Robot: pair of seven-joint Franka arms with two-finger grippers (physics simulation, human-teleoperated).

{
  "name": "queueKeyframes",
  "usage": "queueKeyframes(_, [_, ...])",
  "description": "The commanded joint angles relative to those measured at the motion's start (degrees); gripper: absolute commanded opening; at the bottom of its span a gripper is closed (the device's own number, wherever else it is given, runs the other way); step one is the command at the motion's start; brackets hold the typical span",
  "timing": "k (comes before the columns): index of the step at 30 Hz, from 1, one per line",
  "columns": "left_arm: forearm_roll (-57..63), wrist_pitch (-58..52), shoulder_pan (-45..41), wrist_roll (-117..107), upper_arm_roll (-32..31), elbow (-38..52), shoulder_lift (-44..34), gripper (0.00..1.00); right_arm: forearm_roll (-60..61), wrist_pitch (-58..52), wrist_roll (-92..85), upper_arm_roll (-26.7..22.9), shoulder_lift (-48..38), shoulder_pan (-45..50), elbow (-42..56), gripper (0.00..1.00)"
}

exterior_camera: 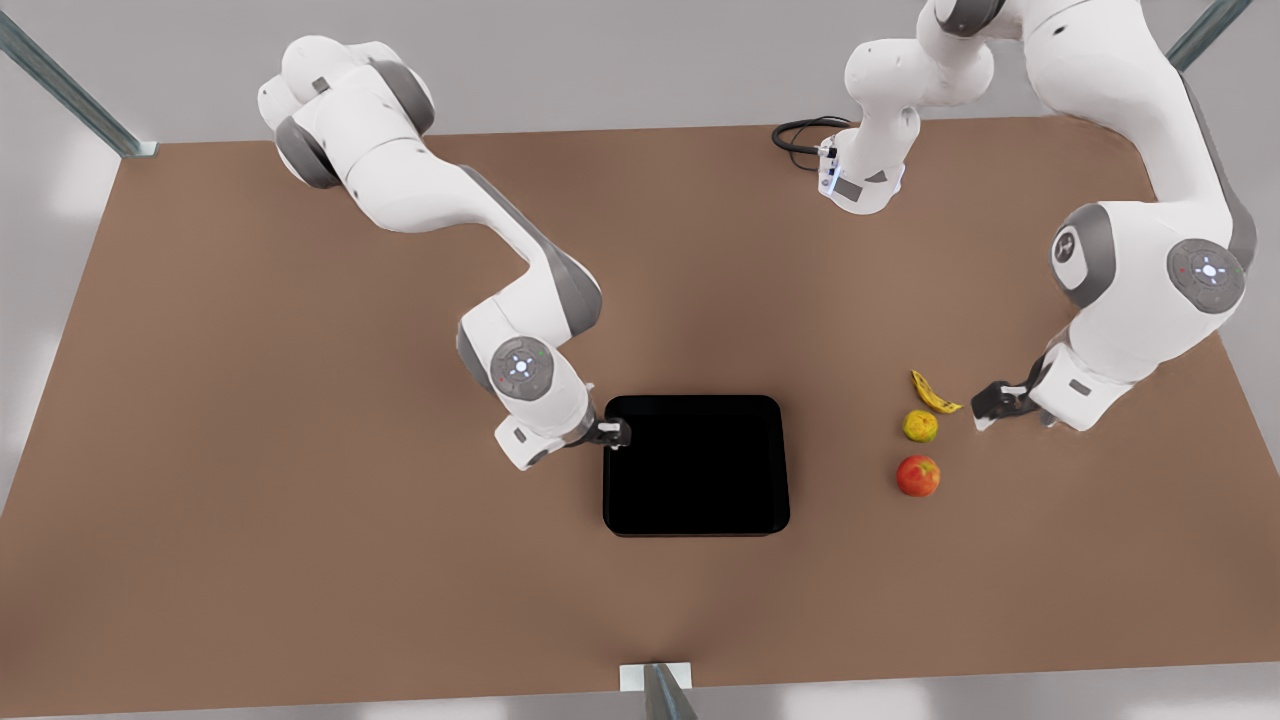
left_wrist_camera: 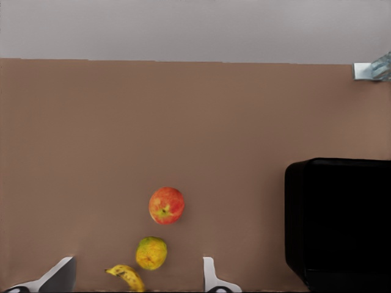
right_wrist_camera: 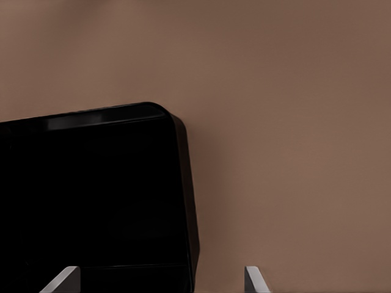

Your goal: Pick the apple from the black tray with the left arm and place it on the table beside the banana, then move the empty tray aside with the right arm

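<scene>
The small round red apple with a yellow-orange blush lies on the large flat matte brown table, nearest the front edge among the fruit and to the front view's right of the flat glossy black rectangular tray. In the left wrist view the apple shows a small stem dimple and streaked red skin fading to orange, and it touches nothing.

Just beyond it sits a round yellow-green fruit, apart from the apple, and beyond that the tiny curved yellow banana with dark spots, close beside the yellow-green fruit.

The left gripper hangs just to the front view's right of the banana, its jaws spread wide and holding nothing; in its wrist view both pale fingertips stand well apart with the banana and the yellow-green fruit between them.

The tray has rounded corners, a low rim, and nothing inside it. The right gripper is at the tray's far left corner; its jaws are wide, straddling the tray's rim in its wrist view.
</scene>
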Motion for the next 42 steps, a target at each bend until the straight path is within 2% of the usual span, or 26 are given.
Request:
queueKeyframes(1, [-0.85,-2.14,0.20,11.15,0.04,-3.02,-3.35,1.00,-0.29,5.21,23.32,-0.02,0.80,0.09,-0.24,1.00])
queueKeyframes(7, [-0.76,-2.49,0.81,12.47,0.04,-3.29,-2.91,1.00,-1.87,5.22,15.77,-0.02,4.84,1.41,-0.42,1.00])
queueKeyframes(8, [-0.76,-2.49,0.81,12.47,0.04,-3.29,-2.83,1.00,-1.26,5.21,13.83,-0.02,5.63,1.32,-0.68,0.97])
queueKeyframes(12, [-0.76,-2.40,0.81,12.38,-0.05,-3.29,-2.74,1.00,-1.61,5.21,3.12,0.07,6.51,1.32,-2.53,1.00])
queueKeyframes(23, [-0.76,-2.58,0.81,12.38,-0.05,-3.29,-2.83,1.00,-1.79,10.66,-2.25,0.07,12.49,2.99,-2.62,0.99])
queueKeyframes(25, [-0.76,-2.67,0.81,12.38,-0.05,-3.29,-2.83,1.00,-1.61,10.58,-2.25,-0.02,12.31,2.73,-2.53,0.90])
queueKeyframes(27, [-0.76,-2.67,0.72,12.38,-0.14,-3.29,-2.74,1.00,-1.43,10.23,-2.87,-0.11,12.13,2.46,-2.53,0.64])
queueKeyframes(30, [-0.76,-2.67,0.72,12.38,-0.14,-3.38,-2.74,1.00,-1.26,9.96,-2.87,0.16,11.96,2.02,-2.53,0.45])
queueKeyframes(38, [-0.76,-2.58,0.72,12.30,-0.14,-3.29,-2.91,1.00,-1.08,9.43,-2.78,2.18,11.87,0.70,-2.44,0.25])
queueKeyframes(41, [-0.76,-2.67,0.72,12.30,-0.14,-3.38,-3.00,1.00,-1.08,9.26,-2.78,2.44,11.52,0.62,-2.44,0.21])
queueKeyframes(42, [-0.76,-2.67,0.72,12.30,-0.14,-3.38,-2.91,1.00,-1.17,8.55,-2.87,4.02,11.26,-0.87,-2.44,0.19])
